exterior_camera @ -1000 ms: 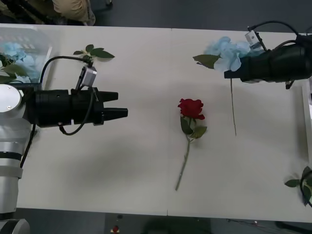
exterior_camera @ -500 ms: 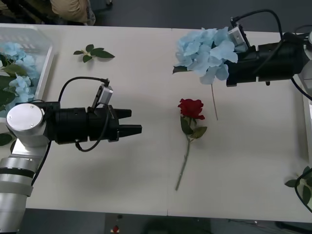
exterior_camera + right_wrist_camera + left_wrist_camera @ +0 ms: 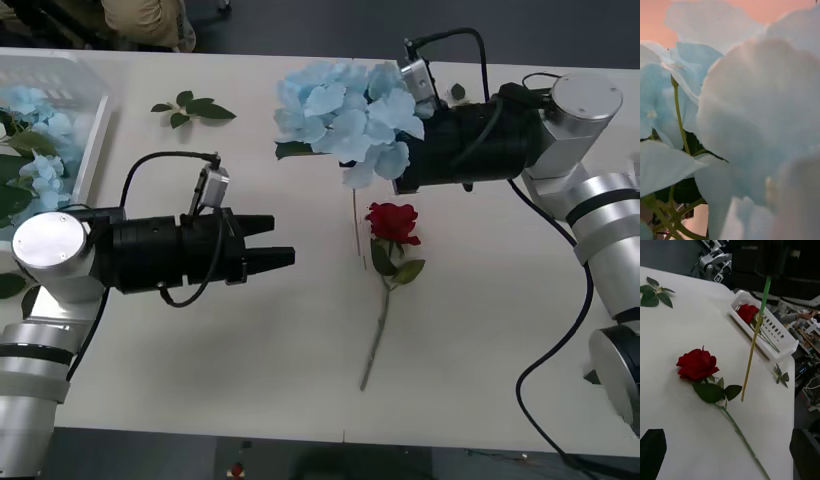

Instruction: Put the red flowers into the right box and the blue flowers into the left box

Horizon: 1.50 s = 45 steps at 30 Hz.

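Above mid-table, right gripper (image 3: 408,170) clenched on the blue flower (image 3: 340,115), carried leftward since a second ago and now lifted off the table (image 3: 200,380); halfway to the left box (image 3: 90,130), by my reading. Stem hanging down, tip just above the surface, beside the red rose (image 3: 392,222). Rose lying flat, head away, stem toward the robot. Left gripper (image 3: 283,243) parted, empty, advanced toward the rose.
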{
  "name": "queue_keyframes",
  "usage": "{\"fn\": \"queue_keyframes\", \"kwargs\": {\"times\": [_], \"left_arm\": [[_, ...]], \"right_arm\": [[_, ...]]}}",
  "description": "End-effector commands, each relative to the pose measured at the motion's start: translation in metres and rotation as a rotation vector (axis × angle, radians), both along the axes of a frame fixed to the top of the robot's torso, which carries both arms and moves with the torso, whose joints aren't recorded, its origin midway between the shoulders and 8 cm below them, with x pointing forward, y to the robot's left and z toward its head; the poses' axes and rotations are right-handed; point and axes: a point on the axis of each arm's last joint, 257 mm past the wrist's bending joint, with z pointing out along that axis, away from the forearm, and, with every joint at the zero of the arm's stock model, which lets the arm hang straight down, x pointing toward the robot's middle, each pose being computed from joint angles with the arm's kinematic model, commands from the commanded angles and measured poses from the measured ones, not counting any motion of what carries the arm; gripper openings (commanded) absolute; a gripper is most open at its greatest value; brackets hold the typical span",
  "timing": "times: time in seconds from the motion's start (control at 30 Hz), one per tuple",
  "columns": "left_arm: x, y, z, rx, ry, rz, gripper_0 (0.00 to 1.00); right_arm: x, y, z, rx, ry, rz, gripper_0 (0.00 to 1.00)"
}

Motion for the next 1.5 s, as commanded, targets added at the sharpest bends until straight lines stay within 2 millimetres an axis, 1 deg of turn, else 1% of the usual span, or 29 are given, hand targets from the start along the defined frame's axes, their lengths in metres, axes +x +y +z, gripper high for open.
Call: {"fn": "queue_keyframes", "kwargs": {"times": [0.03, 0.1, 0.2, 0.3, 0.4, 0.43, 0.47, 0.5, 0.53, 0.57, 0.77, 1.27, 1.3, 1.33, 1.37, 1.4, 1.43, 1.47, 1.5], "left_arm": [[0.0, -0.031, 0.021, -0.013, -0.09, -0.033, 0.96], [0.005, -0.045, 0.023, -0.021, -0.098, -0.019, 0.96], [0.011, -0.058, 0.023, -0.027, -0.103, 0.003, 0.96], [0.014, -0.073, 0.021, -0.03, -0.098, 0.021, 0.96], [0.017, -0.076, 0.012, -0.027, -0.081, 0.038, 0.96], [0.017, -0.077, 0.008, -0.027, -0.072, 0.039, 0.94], [0.017, -0.077, 0.008, -0.031, -0.069, 0.04, 0.81], [0.017, -0.078, 0.007, -0.032, -0.066, 0.041, 0.34], [0.017, -0.079, 0.009, -0.033, -0.068, 0.038, 0.04], [0.017, -0.079, 0.008, -0.033, -0.066, 0.038, 0.0], [0.018, -0.083, 0.011, -0.048, -0.067, 0.045, 0.0], [0.019, -0.081, 0.01, -0.042, -0.067, 0.048, 0.0], [0.019, -0.08, 0.01, -0.041, -0.068, 0.05, 0.0], [0.02, -0.078, 0.011, -0.041, -0.07, 0.053, 0.0], [0.022, -0.075, 0.013, -0.048, -0.07, 0.057, 0.0], [0.021, -0.075, 0.016, -0.061, -0.064, 0.056, 0.0], [0.021, -0.071, 0.019, -0.074, -0.058, 0.053, 0.0], [0.022, -0.065, 0.021, -0.079, -0.053, 0.056, 0.0], [0.023, -0.059, 0.022, -0.078, -0.053, 0.058, 0.0]], "right_arm": [[-0.006, 0.018, 0.019, 0.045, -0.015, 0.024, 0.0], [-0.009, 0.026, 0.021, 0.063, -0.01, 0.034, 0.0], [-0.011, 0.033, 0.019, 0.078, 0.001, 0.034, 0.0], [-0.016, 0.047, 0.019, 0.096, 0.011, 0.049, 0.0], [-0.018, 0.055, 0.017, 0.085, 0.004, 0.049, 0.0], [-0.019, 0.06, 0.016, 0.076, -0.005, 0.05, 0.0], [-0.019, 0.061, 0.014, 0.072, -0.002, 0.048, 0.0], [-0.018, 0.063, 0.011, 0.063, -0.002, 0.045, 0.0], [-0.018, 0.064, 0.008, 0.056, 0.001, 0.041, 0.0], [-0.018, 0.065, 0.007, 0.054, 0.002, 0.039, 0.0], [-0.014, 0.066, 0.005, 0.048, -0.001, 0.026, 0.0], [-0.009, 0.062, 0.005, 0.044, -0.005, 0.008, 0.0], [-0.008, 0.061, 0.006, 0.046, -0.005, 0.006, 0.1], [-0.006, 0.06, 0.005, 0.043, -0.007, -0.001, 0.4], [-0.005, 0.058, 0.006, 0.043, -0.007, -0.005, 0.52], [-0.004, 0.058, 0.006, 0.042, -0.01, -0.009, 0.59], [-0.002, 0.055, 0.007, 0.043, -0.01, -0.016, 0.69], [0.0, 0.053, 0.009, 0.048, -0.012, -0.022, 0.76], [0.002, 0.051, 0.01, 0.051, -0.013, -0.028, 0.82]]}}
